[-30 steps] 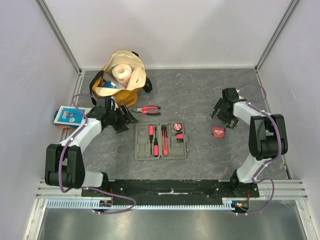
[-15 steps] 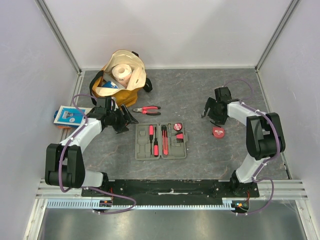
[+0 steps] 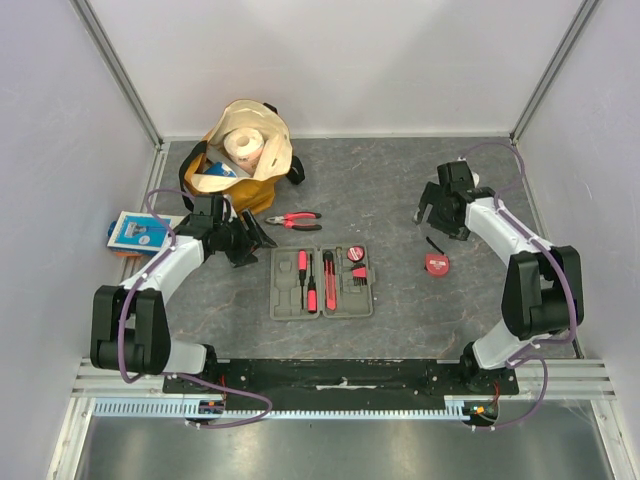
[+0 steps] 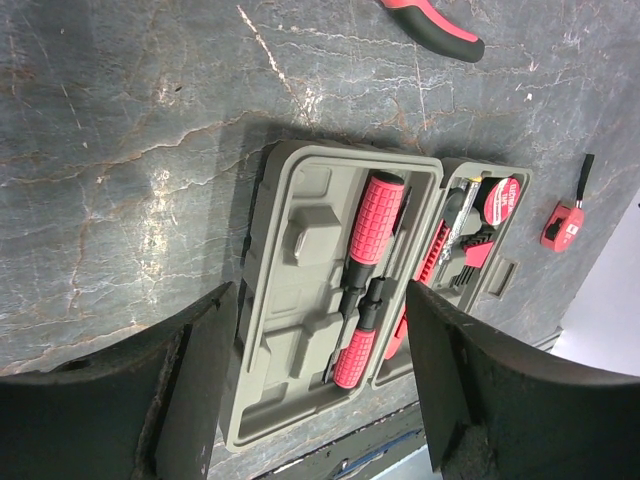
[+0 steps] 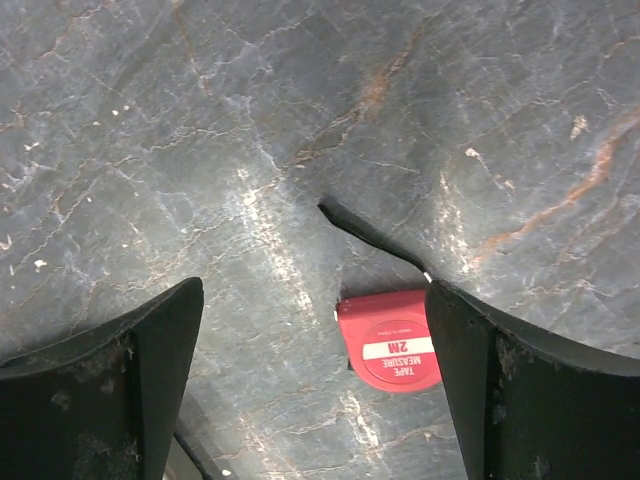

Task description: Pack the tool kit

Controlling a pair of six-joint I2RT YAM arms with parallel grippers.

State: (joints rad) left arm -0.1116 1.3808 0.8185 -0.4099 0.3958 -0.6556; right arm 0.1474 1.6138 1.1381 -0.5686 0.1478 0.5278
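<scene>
Case [image 3: 322, 283] is lying open and flat at the near centre of the table [image 3: 390, 180], both grey halves facing up; red-handled screwdrivers [image 4: 375, 215] are sitting in the left half, side by side with their handles at opposite ends, with bare moulded recesses showing beside them; right half is holding small red-and-black bits plus a round red piece [image 4: 503, 195] at its far corner, possibly a second tape measure, too small to say.

Pliers [image 3: 293, 220] are lying loose on the table just beyond the case, handles pointing right, between the case and the tan-and-yellow bag [image 3: 250, 170]; bag is standing at the far left with a paper roll [image 3: 243, 145] poking out the top.

Tape measure [image 5: 395, 340] is lying loose on the table right of the case, well apart from it, label up, black strap [image 5: 365, 232] trailing out toward the far side.

Left gripper [image 3: 258, 235] is hovering just off the case's far-left corner, jaws standing well apart, gripping nothing; its fingers [image 4: 180, 390] are framing the left half of the case in the wrist view.

Right gripper [image 3: 430, 212] is hanging over bare table beyond the tape measure, jaws spread fully, holding nothing; tape measure is lying on the table below the gap between the fingers, not gripped.

Blue-and-white packet [image 3: 137, 232] is lying at the table's left edge.
</scene>
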